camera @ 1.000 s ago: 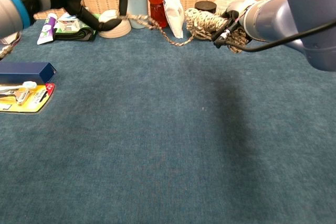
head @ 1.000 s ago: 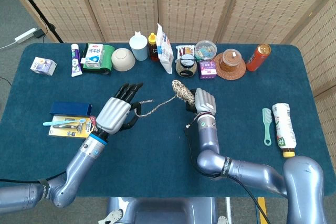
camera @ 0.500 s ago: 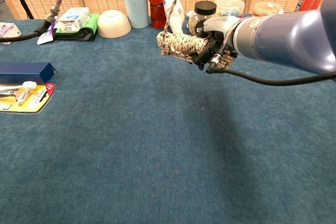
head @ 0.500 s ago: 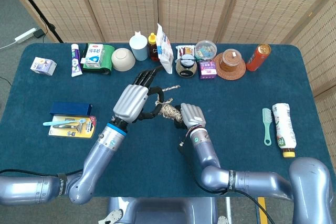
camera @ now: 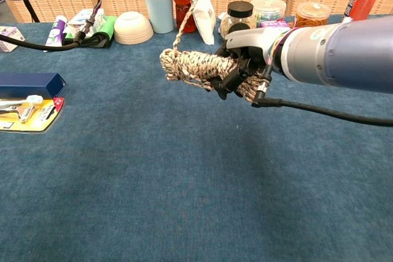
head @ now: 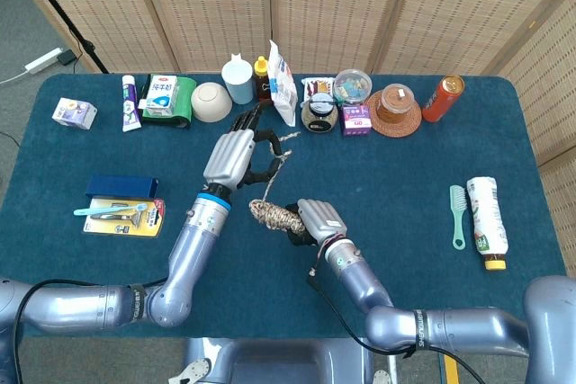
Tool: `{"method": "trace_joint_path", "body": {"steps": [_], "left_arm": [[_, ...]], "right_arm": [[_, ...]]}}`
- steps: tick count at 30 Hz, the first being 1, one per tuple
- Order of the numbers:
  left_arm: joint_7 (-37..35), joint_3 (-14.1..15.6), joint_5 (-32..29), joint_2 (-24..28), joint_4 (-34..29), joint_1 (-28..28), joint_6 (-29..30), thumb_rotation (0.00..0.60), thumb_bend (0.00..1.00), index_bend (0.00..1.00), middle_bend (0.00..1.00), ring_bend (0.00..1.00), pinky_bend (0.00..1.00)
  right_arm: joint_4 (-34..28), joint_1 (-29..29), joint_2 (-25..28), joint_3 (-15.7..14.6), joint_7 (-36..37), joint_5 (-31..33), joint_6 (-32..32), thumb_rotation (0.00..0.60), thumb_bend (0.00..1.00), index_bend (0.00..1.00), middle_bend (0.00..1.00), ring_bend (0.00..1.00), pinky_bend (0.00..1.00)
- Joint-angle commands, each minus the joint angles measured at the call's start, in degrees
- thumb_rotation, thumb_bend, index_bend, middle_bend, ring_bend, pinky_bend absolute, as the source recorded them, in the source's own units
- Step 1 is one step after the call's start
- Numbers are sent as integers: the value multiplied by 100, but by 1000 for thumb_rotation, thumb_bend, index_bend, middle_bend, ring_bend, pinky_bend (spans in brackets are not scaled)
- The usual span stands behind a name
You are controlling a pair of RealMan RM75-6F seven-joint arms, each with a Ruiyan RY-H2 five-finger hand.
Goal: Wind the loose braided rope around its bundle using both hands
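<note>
My right hand [head: 317, 220] [camera: 242, 69] grips one end of the braided rope bundle [head: 273, 216] [camera: 193, 66] and holds it level above the blue table. The bundle's free end points left. A loose strand [head: 274, 174] [camera: 187, 13] runs up from the bundle to my left hand [head: 236, 156], which holds it raised above and behind the bundle. The strand's frayed tip [head: 291, 137] sticks out past the left hand's fingers. In the chest view the left hand itself is cut off at the top edge.
Along the back edge stand a bowl [head: 211, 102], a pale cup [head: 238, 81], a sauce bottle [head: 262, 80], a white pouch [head: 283, 84], jars [head: 352, 87] and a red can [head: 442, 98]. A razor pack [head: 119, 216] and blue box [head: 121, 187] lie left; a comb [head: 458, 215] and bottle [head: 487, 215] right.
The right hand has drawn the bundle nearer to me and turned it level. The left hand swept from the left, up and over to behind the bundle, carrying the strand.
</note>
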Motion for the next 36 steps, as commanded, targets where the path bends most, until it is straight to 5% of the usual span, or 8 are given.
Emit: {"method": "trace_joint_path", "body": {"steps": [1, 8, 16, 23, 33, 36], "left_arm": [[15, 63, -219, -186, 360, -107, -15, 600, 404, 618, 0, 0, 0], [-2, 277, -231, -382, 691, -142, -99, 600, 404, 607, 0, 0, 0], [75, 425, -224, -517, 843, -188, -172, 600, 403, 482, 0, 0, 0], [215, 623, -220, -451, 815, -182, -387, 600, 385, 4, 0, 0, 0], [5, 751, 378, -90, 352, 124, -147, 600, 374, 0, 0, 0, 0], [94, 844, 547, 414, -204, 411, 98, 600, 374, 0, 0, 0, 0]], "right_arm": [[-318, -126, 243, -23, 237, -235, -129, 600, 1000, 644, 644, 710, 977], [-566, -164, 449, -51, 493, -450, -174, 600, 1000, 644, 644, 710, 978], [-630, -137, 539, -84, 688, -461, -156, 600, 1000, 644, 644, 710, 978], [-672, -100, 625, -124, 806, -486, -126, 600, 1000, 645, 644, 710, 977], [-593, -77, 669, -193, 951, -500, -95, 600, 1000, 645, 644, 709, 977], [-443, -86, 675, -230, 997, -499, -75, 600, 1000, 645, 644, 709, 977]]}}
